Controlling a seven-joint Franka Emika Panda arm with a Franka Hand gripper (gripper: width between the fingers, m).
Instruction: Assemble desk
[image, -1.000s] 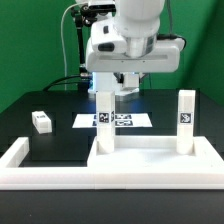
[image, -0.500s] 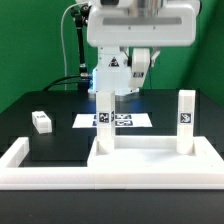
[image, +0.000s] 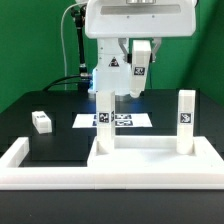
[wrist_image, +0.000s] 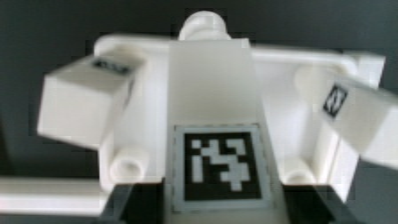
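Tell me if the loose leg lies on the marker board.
No, the loose leg lies on the black table, apart from the marker board.

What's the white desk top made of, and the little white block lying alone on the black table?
The desk top looks like hard white plastic, smooth with a slight sheen and a raised rim. The little block seems to be the same white plastic. Its black-and-white tag looks like a printed sticker, though it's too small to confirm.

Bright light nearly blows out the white tabletop panel (image: 145, 150) at six o'clock in the exterior view; the wrist view is soft, unfocused in the background.
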